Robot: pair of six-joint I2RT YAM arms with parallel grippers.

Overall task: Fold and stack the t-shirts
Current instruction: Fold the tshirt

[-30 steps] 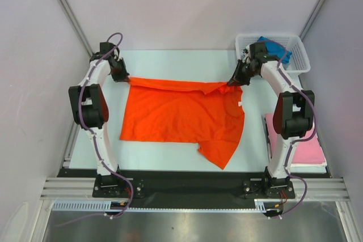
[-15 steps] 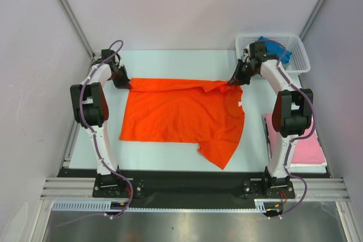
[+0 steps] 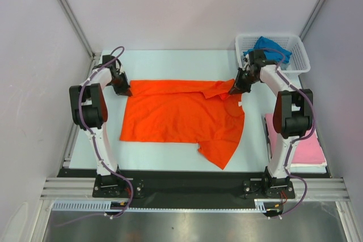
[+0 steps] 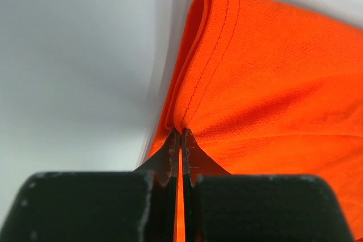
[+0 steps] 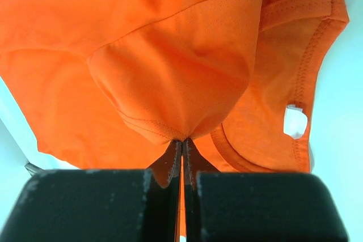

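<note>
Nearby, basket [image 3: 299, 56] holding blue t-shirt [image 3: 271, 45], pink t-shirt [image 3: 311, 150] beside right arm [image 3: 292, 118]

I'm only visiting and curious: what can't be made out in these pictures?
- Blue t-shirt, top view: bunched in the basket, the right arm overlapping it; shape unclear.
- Pink t-shirt, top view: right arm covers part.
- Orange t-shirt, wrist views: cut off by frame edges, left end effector and right end effector.
- Left wrist view: background blurred.

2 arms extended forward; left end effector [image 3: 126, 90], right end effector [image 3: 232, 90] both pinched closed.
</note>
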